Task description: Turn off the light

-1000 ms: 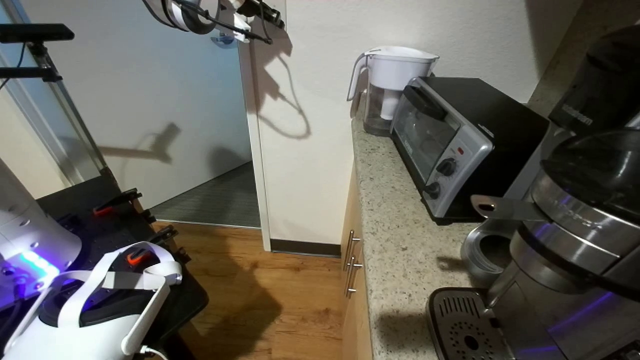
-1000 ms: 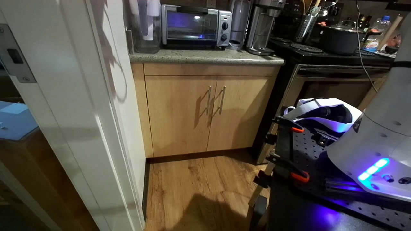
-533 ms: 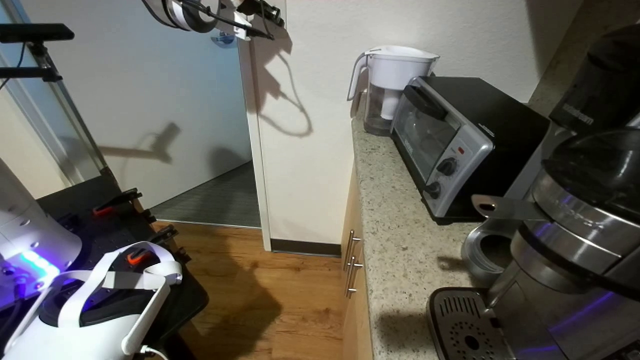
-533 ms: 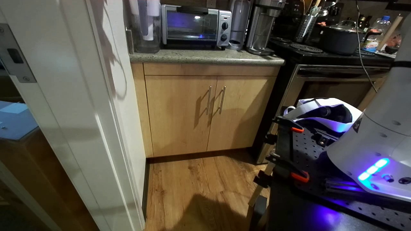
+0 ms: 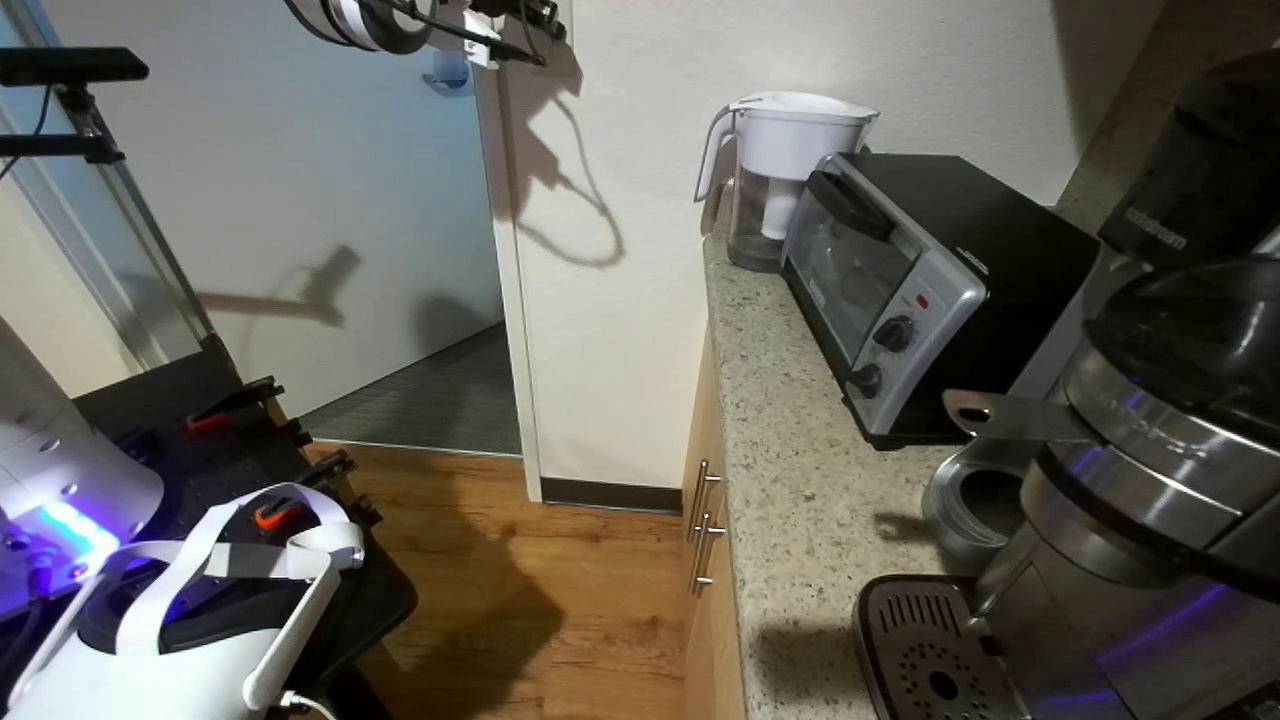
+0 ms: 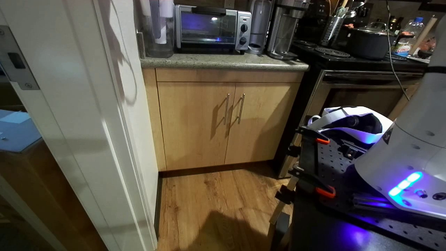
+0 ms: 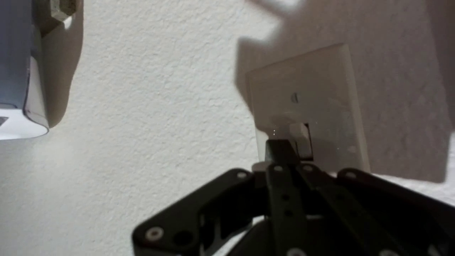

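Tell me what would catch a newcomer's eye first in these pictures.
Likely first is the bright blue-violet light strip on the robot's rounded white base, in both exterior views. Near it, on the black table, lies a white headset with black padding. The wrist view draws the eye to the black, jointed gripper, closed, in front of the lower part of a pale rectangular switch plate, mostly in shadow.

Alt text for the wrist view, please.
The closed gripper reaches from the bottom edge to the lower left of a light switch; whether they touch, I can't tell. The switch sits in a mostly shadowed plate on a white wall.
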Robot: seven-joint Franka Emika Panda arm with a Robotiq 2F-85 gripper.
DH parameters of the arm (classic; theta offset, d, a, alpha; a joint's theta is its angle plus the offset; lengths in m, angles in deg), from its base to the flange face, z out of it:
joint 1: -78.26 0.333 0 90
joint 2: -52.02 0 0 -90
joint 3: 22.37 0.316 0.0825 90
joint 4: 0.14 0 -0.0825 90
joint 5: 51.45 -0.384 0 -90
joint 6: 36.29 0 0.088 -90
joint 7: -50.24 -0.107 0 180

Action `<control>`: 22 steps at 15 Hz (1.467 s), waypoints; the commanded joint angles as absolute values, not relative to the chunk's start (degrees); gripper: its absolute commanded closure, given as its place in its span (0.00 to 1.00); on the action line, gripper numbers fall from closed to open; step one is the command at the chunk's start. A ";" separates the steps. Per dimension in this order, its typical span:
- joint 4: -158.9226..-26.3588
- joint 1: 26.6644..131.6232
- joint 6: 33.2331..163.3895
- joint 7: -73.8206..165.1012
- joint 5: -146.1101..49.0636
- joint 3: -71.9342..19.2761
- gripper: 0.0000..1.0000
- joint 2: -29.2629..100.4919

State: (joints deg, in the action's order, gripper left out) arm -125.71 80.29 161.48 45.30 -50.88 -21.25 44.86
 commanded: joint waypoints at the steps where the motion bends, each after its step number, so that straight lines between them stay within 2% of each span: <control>1: -125.01 79.40 162.14 43.10 -49.00 -19.47 1.00 46.88; 22: -133.98 78.72 162.08 41.46 -46.23 -20.10 1.00 49.41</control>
State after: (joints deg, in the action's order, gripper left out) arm -132.59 79.47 161.48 43.17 -47.91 -20.46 48.65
